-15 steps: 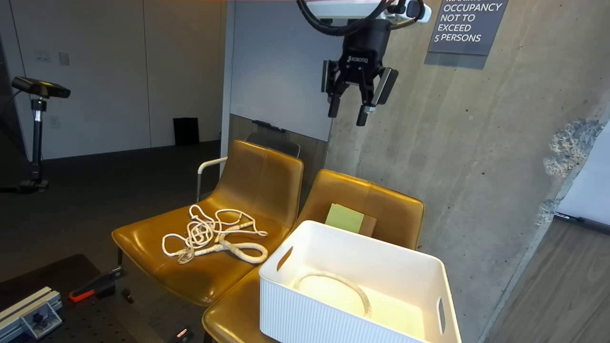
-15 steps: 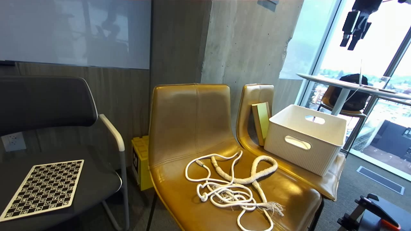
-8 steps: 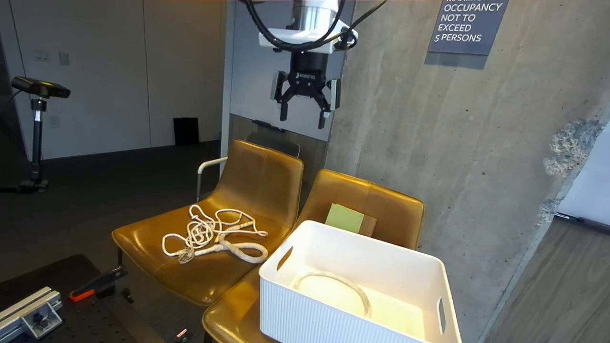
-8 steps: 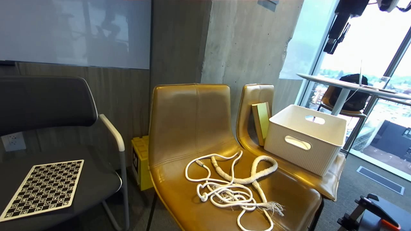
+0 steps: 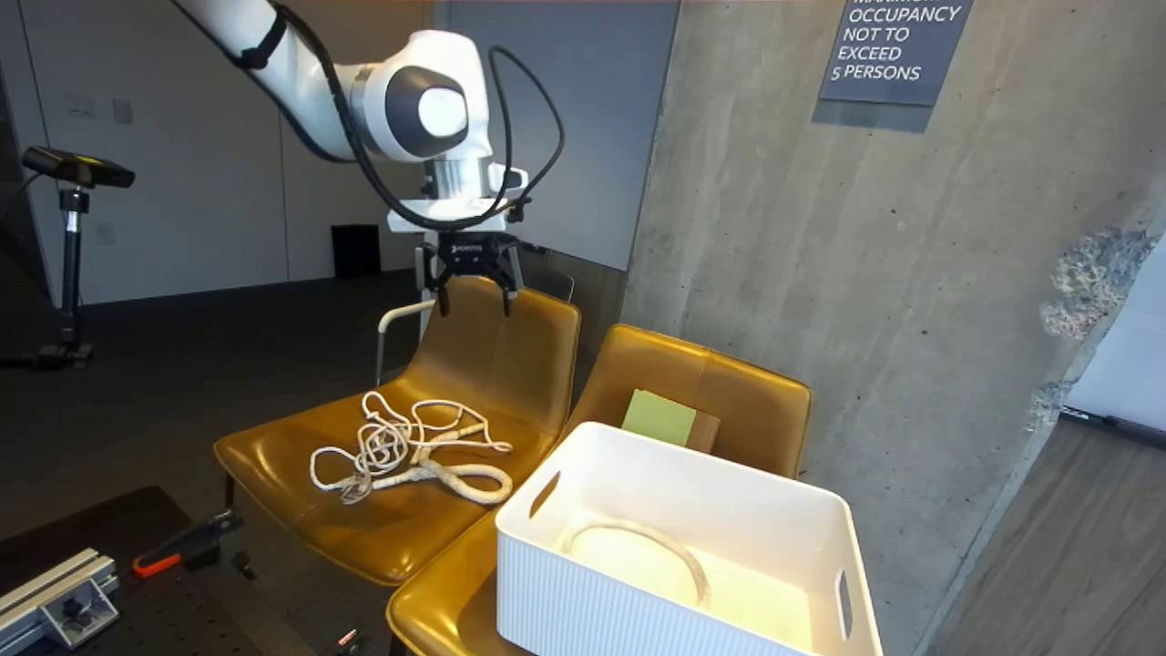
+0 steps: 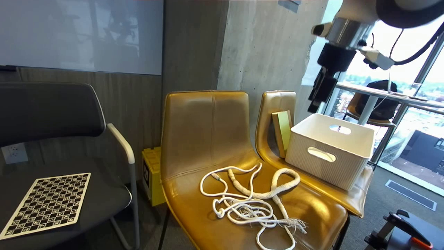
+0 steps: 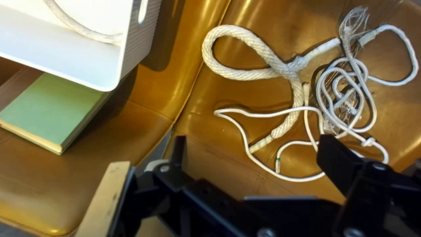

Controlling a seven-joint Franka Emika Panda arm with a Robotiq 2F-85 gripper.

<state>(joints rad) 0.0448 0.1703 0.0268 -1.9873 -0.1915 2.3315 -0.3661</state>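
Pointing downward above a pair of tan chairs (image 6: pixel 208 132), the gripper (image 5: pixel 475 308) has its fingers (image 7: pixel 179 151) spread wide, with a clear gap between them. In both exterior views it is well apart from the seats. On the left chair (image 5: pixel 519 364) lie a thin white cord (image 5: pixel 381 445) in a loose tangle and a thick rope (image 7: pixel 297 93) bent into a loop. The two cross and overlap, and frayed strands (image 7: pixel 355 26) fan out toward the front of the seat.

The right chair (image 5: pixel 747 392) bears a white ribbed bin (image 5: pixel 583 592) with handle holes; a curved length of pale rope (image 7: pixel 84 31) lies inside, on its floor. Between the bin and the backrest stands a flat, book-like green object (image 7: pixel 54 102).

To the left in an exterior view, a black chair (image 6: pixel 48 114) carries a checkered board (image 6: pixel 48 203), and a yellow box (image 6: pixel 156 173) is just beside it. On the far side rises a concrete wall (image 5: pixel 874 319) with an occupancy sign (image 5: pixel 897 46). At the near left lies a dark clamp (image 5: pixel 191 544) with an orange part.
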